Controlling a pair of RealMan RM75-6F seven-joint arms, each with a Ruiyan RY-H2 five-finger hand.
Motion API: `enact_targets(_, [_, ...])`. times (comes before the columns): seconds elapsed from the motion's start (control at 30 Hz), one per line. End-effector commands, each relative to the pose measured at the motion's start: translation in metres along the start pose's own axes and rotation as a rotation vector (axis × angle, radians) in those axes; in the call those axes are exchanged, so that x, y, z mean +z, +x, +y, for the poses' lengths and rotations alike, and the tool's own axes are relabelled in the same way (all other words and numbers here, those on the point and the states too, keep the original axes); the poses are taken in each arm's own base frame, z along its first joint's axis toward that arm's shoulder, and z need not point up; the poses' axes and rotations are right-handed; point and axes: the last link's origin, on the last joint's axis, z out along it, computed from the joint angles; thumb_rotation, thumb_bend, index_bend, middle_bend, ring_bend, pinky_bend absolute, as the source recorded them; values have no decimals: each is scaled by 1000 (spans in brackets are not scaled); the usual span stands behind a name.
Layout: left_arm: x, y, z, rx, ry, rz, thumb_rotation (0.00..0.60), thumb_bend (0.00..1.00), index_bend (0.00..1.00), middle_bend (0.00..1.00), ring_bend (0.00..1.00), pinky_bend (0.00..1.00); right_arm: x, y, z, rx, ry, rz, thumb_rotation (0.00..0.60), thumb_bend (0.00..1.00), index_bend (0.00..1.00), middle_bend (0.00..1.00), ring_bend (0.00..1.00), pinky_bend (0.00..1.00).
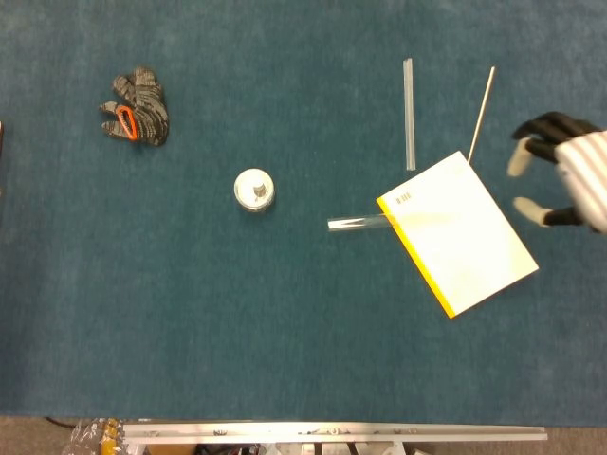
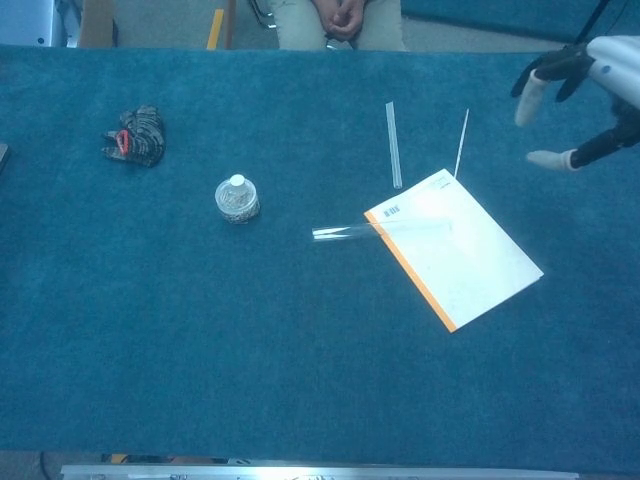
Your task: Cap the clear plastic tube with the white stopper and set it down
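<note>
The clear plastic tube (image 1: 358, 224) (image 2: 340, 232) lies flat near the table's middle, its left end on the blue cloth and its right part resting over a corner of a white notepad (image 1: 465, 242) (image 2: 460, 260). I cannot make out a white stopper in either view. My right hand (image 1: 571, 175) (image 2: 598, 62) hovers at the right edge, beyond the notepad's far right corner, fingers spread and holding nothing. It is well apart from the tube. My left hand shows in neither view.
A small water bottle (image 1: 254, 190) (image 2: 237, 199) stands left of the tube. A crumpled glove (image 1: 137, 109) (image 2: 135, 135) lies at the far left. A long clear strip (image 1: 410, 114) and a thin rod (image 1: 481, 112) lie behind the notepad. A person sits across the table (image 2: 340, 20).
</note>
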Motion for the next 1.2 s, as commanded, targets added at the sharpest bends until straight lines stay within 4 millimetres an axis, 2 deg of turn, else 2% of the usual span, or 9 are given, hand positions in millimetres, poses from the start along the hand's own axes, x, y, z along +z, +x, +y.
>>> enact_targets(0.03, [-1,0,-1,0,1,-2,600,372,384,388,275,273,19,-13,-19,-20,30,-59,600,163,514,324,213,329])
enact_targets(0.27, [-3,0,-1,-2,-8,-9,600,372,384,384,275,273,41,-39,-44,-53,71,-130,600,144,514,324,212,329])
enact_targets(0.67, [-6,-2,-5,-14,-7,-13,600,372,384,375,275,259,73,-60,-83,-191,156,-171,600,201,514,310,162,260])
enact_targets(1.2, [-8,-8,-10,-32,-8,-33,600,372,383,360,275,256,81,-100,-89,-302,153,-232,600,213,514,303,143,238])
